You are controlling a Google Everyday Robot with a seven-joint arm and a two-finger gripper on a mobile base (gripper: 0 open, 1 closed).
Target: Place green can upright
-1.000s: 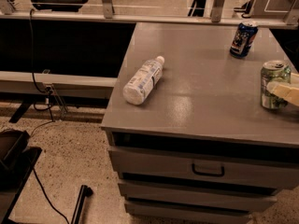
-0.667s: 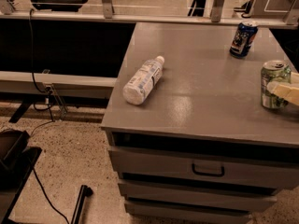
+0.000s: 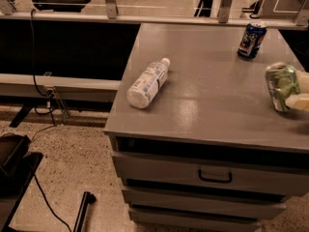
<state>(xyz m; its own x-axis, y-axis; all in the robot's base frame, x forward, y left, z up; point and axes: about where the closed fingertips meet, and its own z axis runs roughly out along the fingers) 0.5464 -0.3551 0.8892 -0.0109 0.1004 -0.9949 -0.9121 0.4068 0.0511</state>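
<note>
Green can (image 3: 280, 85) by open gripper at right edge

Tool (image 3: 296, 92) at far right, pale fingers (image 3: 297, 102) open at the green can, one in front, one behind. Can's long axis approx vertical, top up, slight tilt, over right side of grey worktop (image 3: 207, 100); can't tell if base touches. Blue can (image 3: 251, 40) upright at back. White bottle (image 3: 147, 83) lies on its side.
</note>
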